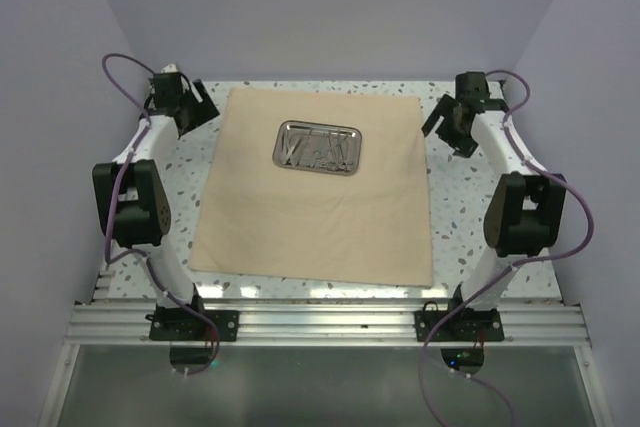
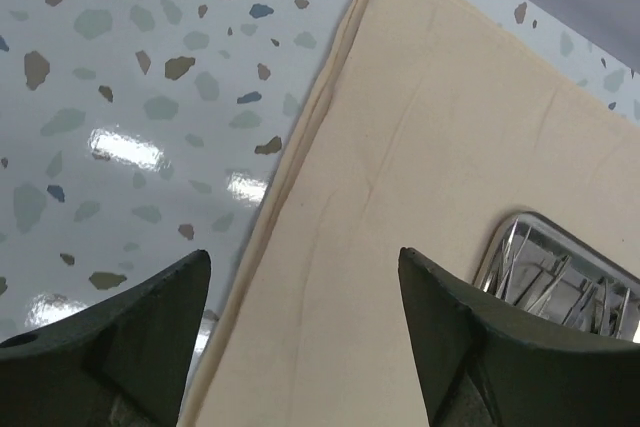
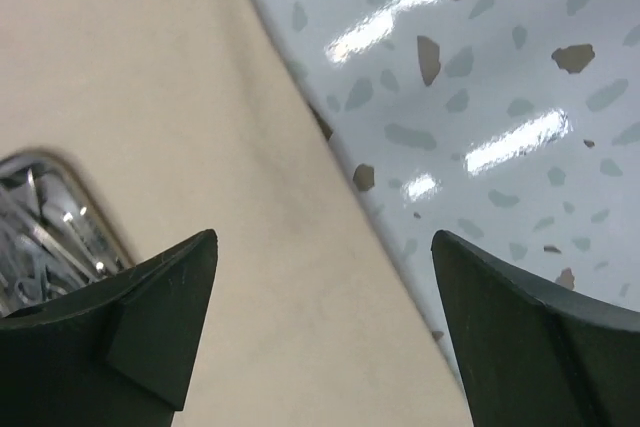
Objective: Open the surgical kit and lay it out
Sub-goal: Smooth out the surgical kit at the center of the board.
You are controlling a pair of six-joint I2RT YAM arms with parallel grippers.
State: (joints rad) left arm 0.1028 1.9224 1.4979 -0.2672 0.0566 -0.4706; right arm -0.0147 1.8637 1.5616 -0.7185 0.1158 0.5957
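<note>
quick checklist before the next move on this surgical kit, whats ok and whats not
1. Cloth wrap opened and spread flat: ok.
2. Steel tray uncovered, resting on the cloth: ok.
3. Instruments laid out on the cloth: not ok, all are piled in the tray.
4. Left gripper open and empty, over the cloth's far left edge: ok.
5. Right gripper open and empty, over the far right edge: ok.
6. Instruments free of each other for single picks: cannot tell.
</note>
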